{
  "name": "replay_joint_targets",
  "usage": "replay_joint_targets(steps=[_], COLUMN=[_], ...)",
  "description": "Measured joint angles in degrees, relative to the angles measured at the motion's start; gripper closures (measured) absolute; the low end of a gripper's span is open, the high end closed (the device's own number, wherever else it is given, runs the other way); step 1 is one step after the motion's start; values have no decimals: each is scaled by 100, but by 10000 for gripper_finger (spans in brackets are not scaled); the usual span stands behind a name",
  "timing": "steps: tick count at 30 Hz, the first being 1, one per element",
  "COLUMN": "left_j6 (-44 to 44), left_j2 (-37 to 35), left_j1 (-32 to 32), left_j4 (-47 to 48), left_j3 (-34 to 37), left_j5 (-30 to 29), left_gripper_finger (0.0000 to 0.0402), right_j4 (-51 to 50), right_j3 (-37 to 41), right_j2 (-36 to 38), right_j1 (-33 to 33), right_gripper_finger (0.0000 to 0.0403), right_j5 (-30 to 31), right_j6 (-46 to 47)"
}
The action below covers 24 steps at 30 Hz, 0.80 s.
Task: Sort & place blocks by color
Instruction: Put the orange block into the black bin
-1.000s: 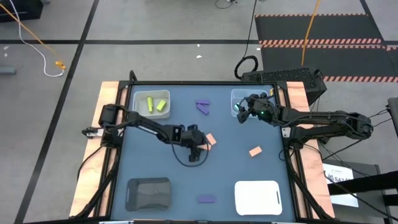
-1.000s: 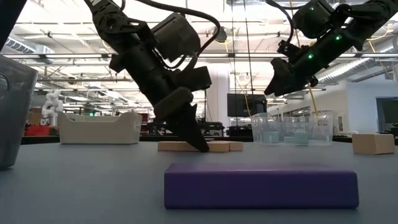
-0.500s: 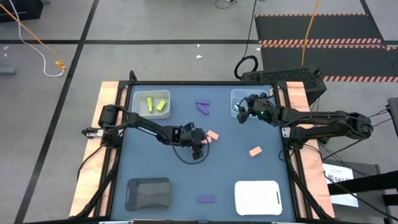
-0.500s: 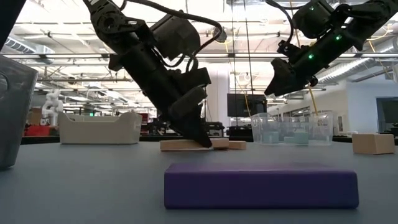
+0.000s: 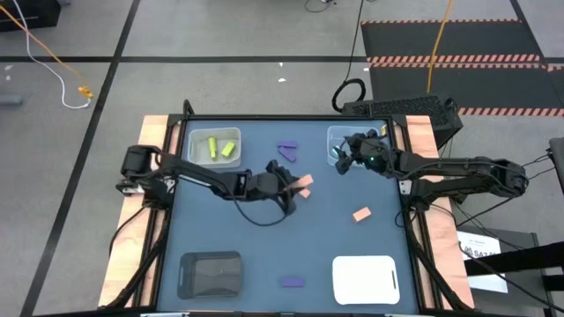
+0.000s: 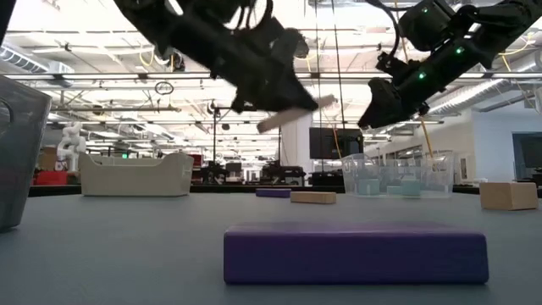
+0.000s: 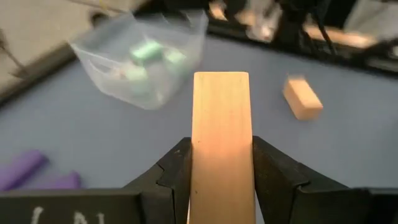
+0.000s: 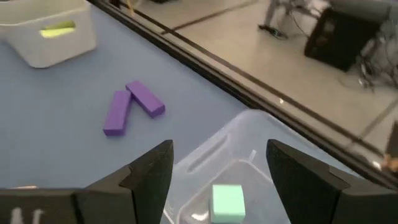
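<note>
A salmon-orange bar (image 7: 221,143) is being pinched lengthwise by the left tool (image 7: 221,165) and carried clear above the tabletop (image 5: 238,238) near its middle. The carrying step appears to be under way; a tray for this colour is needed next, perhaps the white tray (image 5: 366,279). The right tool (image 8: 217,168) is being held spread over the clear tray (image 8: 249,155) of mint-teal blocks (image 8: 227,202).

Setting: an industrial robotics lab hall, evidenced by the taped concrete floor (image 5: 79,35), hazard-striped mat (image 5: 449,53) at 1 o'clock, and ceiling trusses (image 6: 85,59) over distant workbenches.
</note>
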State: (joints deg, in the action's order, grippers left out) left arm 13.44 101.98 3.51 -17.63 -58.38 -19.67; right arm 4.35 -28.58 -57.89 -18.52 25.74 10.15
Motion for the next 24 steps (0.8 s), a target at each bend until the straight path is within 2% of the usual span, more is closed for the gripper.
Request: replay_joint_targets(steps=[6,15,20,24], left_j6=[-137,-440,-425,-489], left_j2=[-451,-593,-593,-595], left_j1=[22,58,78,125], left_j4=[-258,-1277,-1368,-1554], left_j3=[4,-1,-1,-1], left_j5=[-571,-593,-596,-598], left_gripper_finger=[271,271,271,271], right_j4=[464,1179,1283,1540], right_j3=[-2,-2,-2,-2], right_j2=[0,0,2,2], right_j1=[22,24,22,24], right_gripper_finger=[156,156,156,156], right_j5=[-56,-66,-691,-809], right_j6=[-341,-345,421,403])
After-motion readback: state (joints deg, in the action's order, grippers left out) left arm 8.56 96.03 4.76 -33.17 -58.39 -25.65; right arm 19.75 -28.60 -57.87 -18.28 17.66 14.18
